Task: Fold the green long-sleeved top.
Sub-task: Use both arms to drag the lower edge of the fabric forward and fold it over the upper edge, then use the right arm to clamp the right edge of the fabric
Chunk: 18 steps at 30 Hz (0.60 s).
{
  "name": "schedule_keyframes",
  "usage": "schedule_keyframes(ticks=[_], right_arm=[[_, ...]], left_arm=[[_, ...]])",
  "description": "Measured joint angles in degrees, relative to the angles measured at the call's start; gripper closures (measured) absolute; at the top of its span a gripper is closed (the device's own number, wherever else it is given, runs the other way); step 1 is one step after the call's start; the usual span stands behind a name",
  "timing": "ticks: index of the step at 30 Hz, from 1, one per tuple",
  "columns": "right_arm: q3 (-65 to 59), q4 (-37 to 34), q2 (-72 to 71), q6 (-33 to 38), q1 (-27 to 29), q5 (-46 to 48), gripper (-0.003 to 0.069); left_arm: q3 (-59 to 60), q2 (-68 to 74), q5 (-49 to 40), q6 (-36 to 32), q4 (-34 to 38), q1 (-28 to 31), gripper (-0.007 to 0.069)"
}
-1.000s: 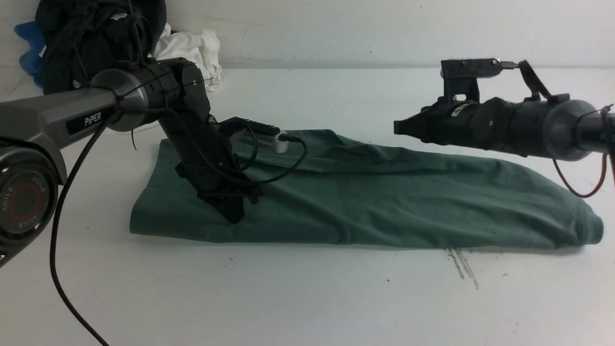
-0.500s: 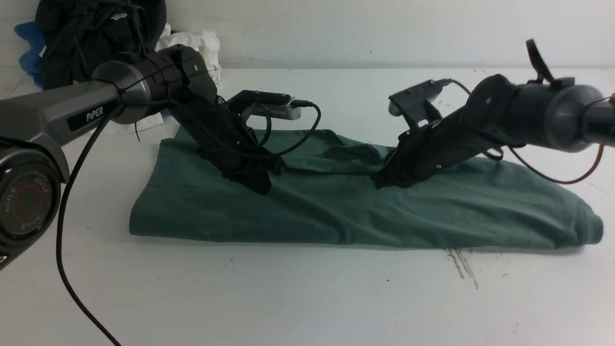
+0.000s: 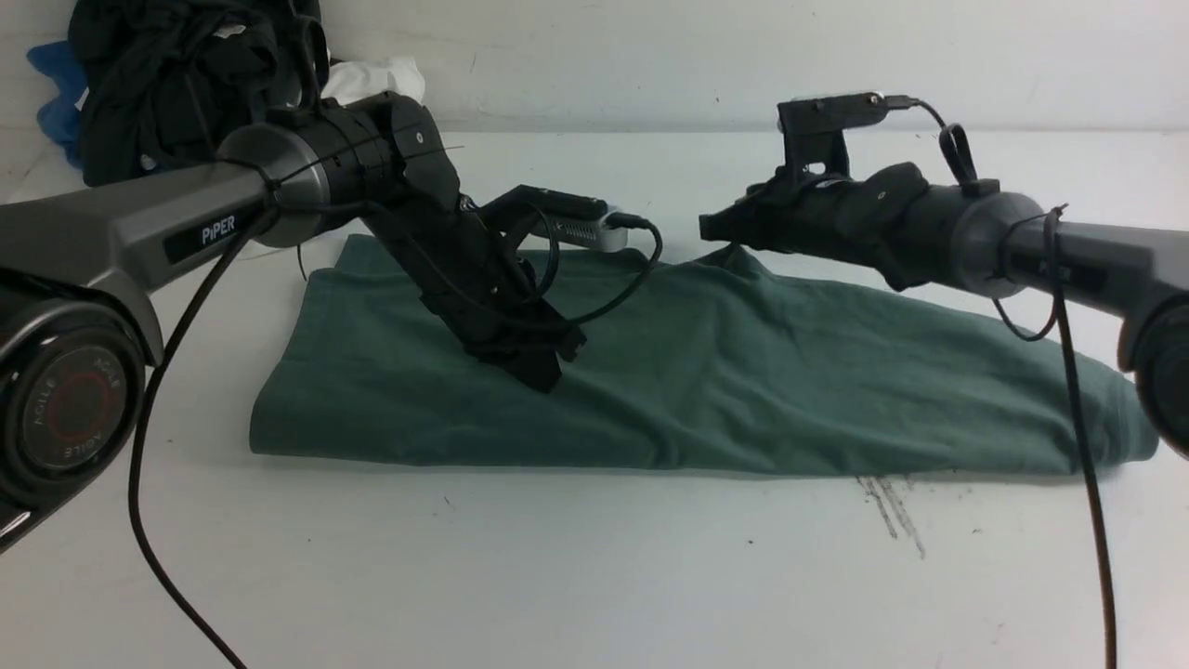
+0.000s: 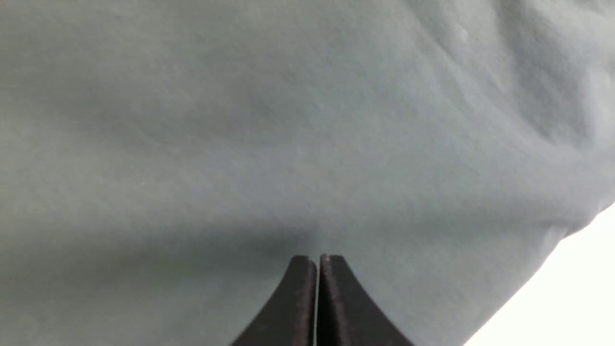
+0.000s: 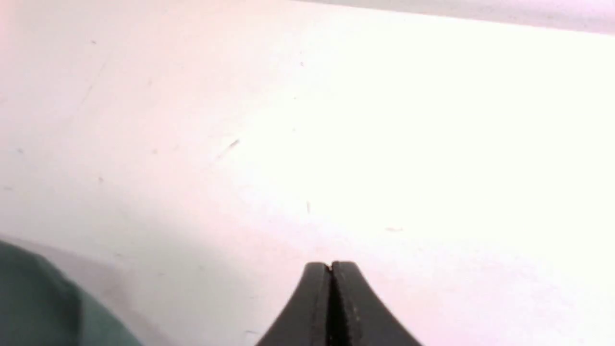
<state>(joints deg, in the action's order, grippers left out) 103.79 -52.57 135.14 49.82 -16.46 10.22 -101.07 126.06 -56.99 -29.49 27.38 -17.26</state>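
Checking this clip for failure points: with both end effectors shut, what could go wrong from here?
The left end effector is shut, tip seemingly down on the green top; sliding could bunch the cloth. Its loose cable hangs close to the cloth and may snag. The right end effector is shut over bare table, holding nothing, so a lift would miss.

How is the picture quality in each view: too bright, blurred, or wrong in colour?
Front view: even light, sharp, soft shadow beneath the top. Left wrist view: the top looks washed-out grey and soft. Right wrist view: the table is blown out to pinkish white; the right gripper is sharp.
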Motion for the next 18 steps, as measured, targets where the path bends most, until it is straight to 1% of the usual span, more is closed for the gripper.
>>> schedule_keyframes(ticks=[1,2,3,4,5,6,7,8,10,11,12,13,14,15,16,18], right_arm=[[0.0,0.3,-0.7,0.0,0.1,3.1,0.0673],[0.0,0.5,-0.7,0.0,0.1,3.1,0.0673],[0.0,2.3,-3.0,0.0,0.7,11.4,0.0673],[0.0,2.6,-3.0,0.0,0.7,11.4,0.0673],[0.0,5.2,-5.3,-0.6,1.5,19.3,0.0673],[0.0,8.0,-7.6,-1.6,2.3,24.3,0.0673],[0.1,10.9,-9.6,-3.1,3.2,29.2,0.0673],[0.1,11.5,-10.4,-3.8,3.7,31.0,0.0673],[0.4,20.0,-14.7,-9.4,6.7,40.5,0.0673],[0.5,24.1,-16.6,-13.4,8.7,45.0,0.0671],[0.5,25.8,-16.9,-14.2,9.1,45.7,0.0671],[-0.1,32.4,-19.3,-20.9,12.5,51.2,0.067],[-0.1,33.1,-19.3,-21.6,12.9,51.6,0.0669],[-2.0,37.9,-21.1,-26.3,15.8,53.8,0.0669],[-4.0,40.6,-22.2,-29.2,18.0,54.5,0.0669],[-9.3,43.7,-24.1,-33.4,22.2,54.6,0.0669]], left_arm=[[0.0,0.0,0.0,0.0,-0.8,0.1,0.0632],[0.0,0.0,0.0,0.0,-1.0,0.1,0.0632],[0.0,0.0,0.0,0.1,-3.4,0.5,0.0632],[0.0,0.0,0.0,0.1,-3.4,0.6,0.0632],[0.0,-0.2,-0.1,0.2,-6.1,1.1,0.0632],[0.0,-0.5,-0.5,1.0,-7.8,1.7,0.0632],[0.0,-1.0,-1.0,2.0,-9.6,2.4,0.0632],[0.0,-1.1,-1.1,2.2,-9.9,2.4,0.0632],[0.0,-3.5,-3.1,4.4,-12.9,4.6,0.0632],[0.1,-5.4,-4.4,5.0,-13.6,5.5,0.0632],[0.1,-6.1,-4.6,5.1,-13.7,5.9,0.0632],[0.9,-9.5,-6.1,5.3,-13.8,7.4,0.0632],[1.0,-10.0,-6.1,5.3,-13.8,7.5,0.0632],[2.6,-13.6,-6.7,5.3,-13.3,8.6,0.0632],[4.1,-16.5,-6.8,5.1,-12.8,9.1,0.0632],[8.0,-22.8,-5.7,4.9,-11.6,10.0,0.0632]])
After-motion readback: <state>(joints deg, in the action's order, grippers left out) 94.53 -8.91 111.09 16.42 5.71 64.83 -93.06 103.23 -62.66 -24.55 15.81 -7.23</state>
